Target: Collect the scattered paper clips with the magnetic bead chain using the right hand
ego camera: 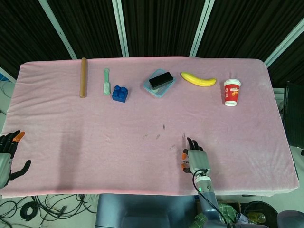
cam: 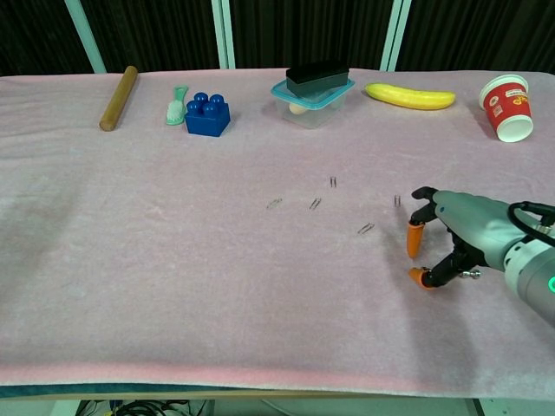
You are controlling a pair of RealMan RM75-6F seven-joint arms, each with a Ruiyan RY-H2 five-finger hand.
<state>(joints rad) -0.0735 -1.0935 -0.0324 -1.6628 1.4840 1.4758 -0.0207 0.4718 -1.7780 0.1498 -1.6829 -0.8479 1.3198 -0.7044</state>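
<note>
Several small wire paper clips lie scattered mid-table, among them one at the left [cam: 274,204], one in the middle [cam: 315,204] and one nearest the hand [cam: 366,229]; they show faintly in the head view [ego camera: 157,137]. My right hand [cam: 451,238] [ego camera: 195,159] hovers low just right of them, fingers curled down with orange fingertips [cam: 414,239]. A short silver bit of the magnetic bead chain [cam: 471,274] pokes out under the palm, the rest hidden. My left hand [ego camera: 8,154] hangs with fingers apart off the table's front left edge, holding nothing.
Along the far side stand a wooden rolling pin [cam: 117,86], a green brush [cam: 177,103], a blue toy brick [cam: 206,115], a lidded container with a black block on it [cam: 310,87], a banana [cam: 409,96] and a red paper cup [cam: 508,107]. A pink cloth [cam: 156,260] covers the table.
</note>
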